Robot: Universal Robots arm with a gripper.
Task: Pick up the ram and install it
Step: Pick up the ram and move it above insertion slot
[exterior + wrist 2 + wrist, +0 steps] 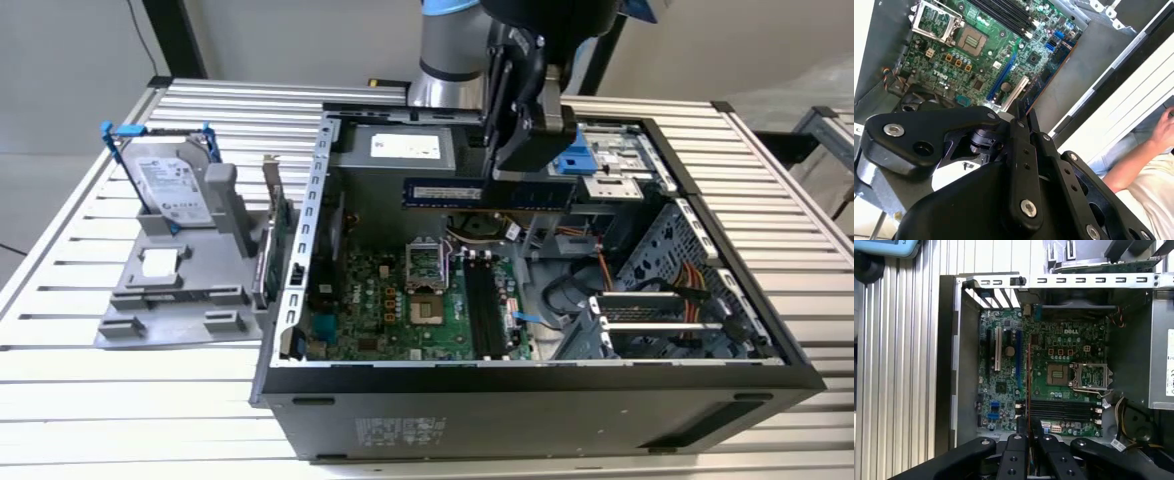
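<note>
Closest to the lens in both wrist views: black links of the tool (1028,440), clenched on the ram (454,192). Holds the stick level and on edge, gripped nearer its end toward the exterior view's right. Hangs above the open computer case (534,410), well over the green motherboard (1054,365) and crosswise to the black memory slots (1061,410) below. Shows edge-on as a thin line between the fingers in the first wrist view. Beside the case, toward the exterior view's left, on the slatted metal surface (80,420): a grey stand (167,300) with a silver hard drive (174,185) upright in blue clips. Also caught in the second wrist view: a person's hand (1161,127) and forearm beyond the case.
</note>
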